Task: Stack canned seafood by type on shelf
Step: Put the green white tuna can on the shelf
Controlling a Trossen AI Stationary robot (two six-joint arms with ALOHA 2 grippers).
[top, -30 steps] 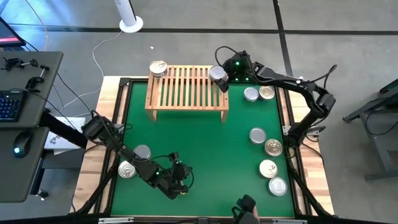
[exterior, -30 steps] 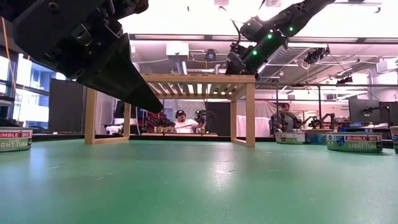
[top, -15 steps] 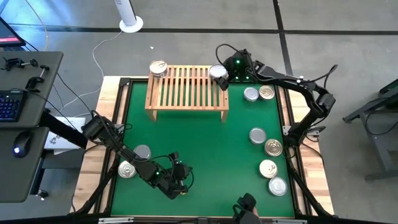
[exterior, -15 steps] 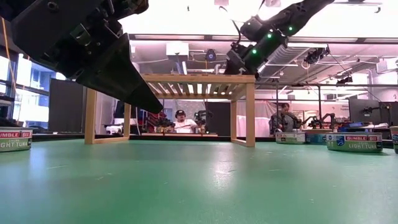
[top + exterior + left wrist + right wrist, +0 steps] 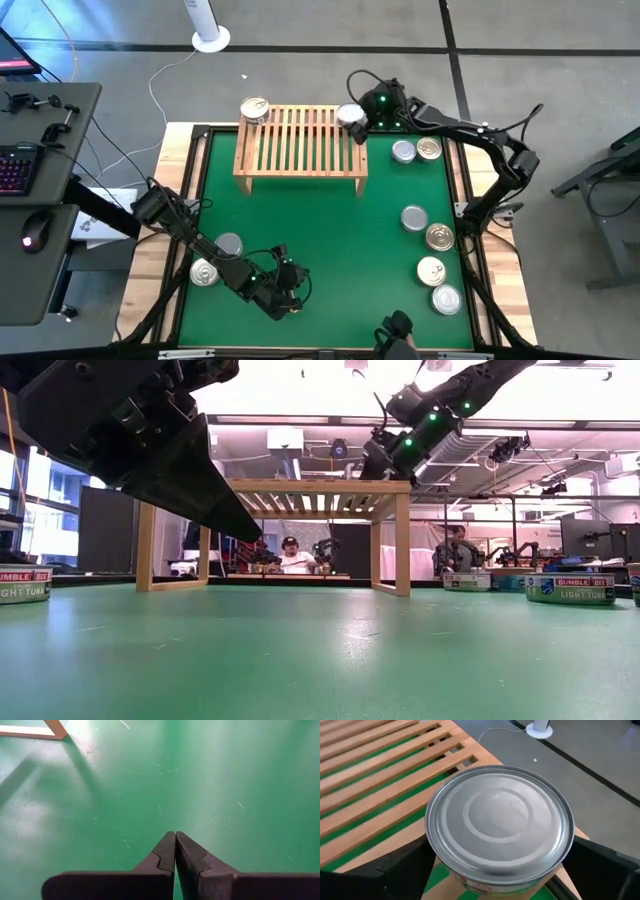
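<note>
The right gripper (image 5: 352, 118) hung over the shelf's (image 5: 300, 140) far right corner with a silver tin (image 5: 500, 827) between its widely spread fingers (image 5: 395, 870). The wrist view showed the tin sitting between the dark pads just over the corner slats; whether the pads pressed its sides or had let go could not be told, nor whether the tin already rested on the wood. The wide spread suited the tin's width — it fills nearly the whole gap. A gold tin (image 5: 255, 109) stood on the shelf's far left corner, well apart, which reads as one type per end. Right of the shelf, two tins (image 5: 416, 151) lay side by side on the mat (image 5: 330, 230), and four more (image 5: 432, 255) ran in a loose line nearer the camera edge. Left of and nearer than the shelf, two tins (image 5: 216, 260) waited beside the left arm. The left gripper (image 5: 175, 851) sat low over bare mat, well in front of the shelf, fingers pressed together and holding nothing — parked, it seemed, to keep out of the way.
</note>
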